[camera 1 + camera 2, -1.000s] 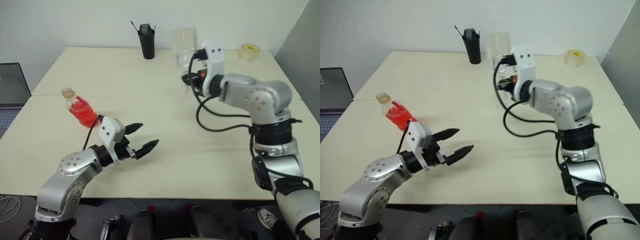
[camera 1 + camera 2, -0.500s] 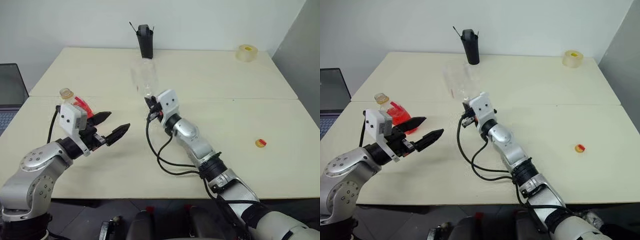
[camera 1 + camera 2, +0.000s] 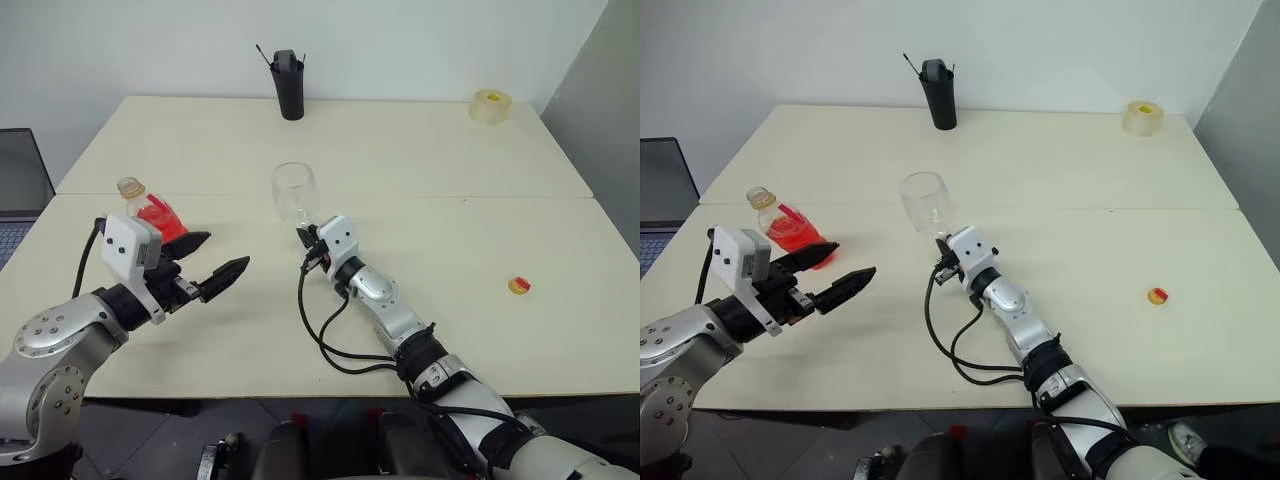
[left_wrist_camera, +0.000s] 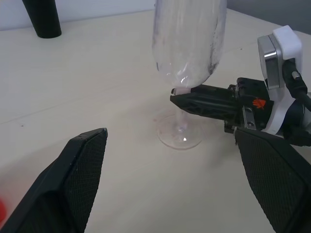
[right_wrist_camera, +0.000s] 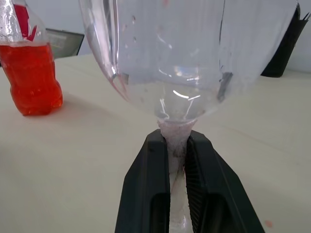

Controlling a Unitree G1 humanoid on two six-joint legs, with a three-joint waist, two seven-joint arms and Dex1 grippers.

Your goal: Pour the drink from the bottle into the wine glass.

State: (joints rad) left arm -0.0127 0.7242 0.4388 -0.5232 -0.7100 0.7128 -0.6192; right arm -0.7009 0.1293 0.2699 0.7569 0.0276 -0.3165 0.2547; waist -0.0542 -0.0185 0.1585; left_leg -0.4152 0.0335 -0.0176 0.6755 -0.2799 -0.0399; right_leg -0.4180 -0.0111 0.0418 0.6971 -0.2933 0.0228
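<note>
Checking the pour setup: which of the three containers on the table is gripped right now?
The wine glass: the right gripper is shut on its stem. The bottle and black cup stand free.

wine glass upright, right pincer clamping its stem

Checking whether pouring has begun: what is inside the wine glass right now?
The wine glass bowl holds no pooled drink; a few droplets cling to its wall. The right end effector is clamped around the stem, covering part of it. The red drink sits in the bottle.
</note>
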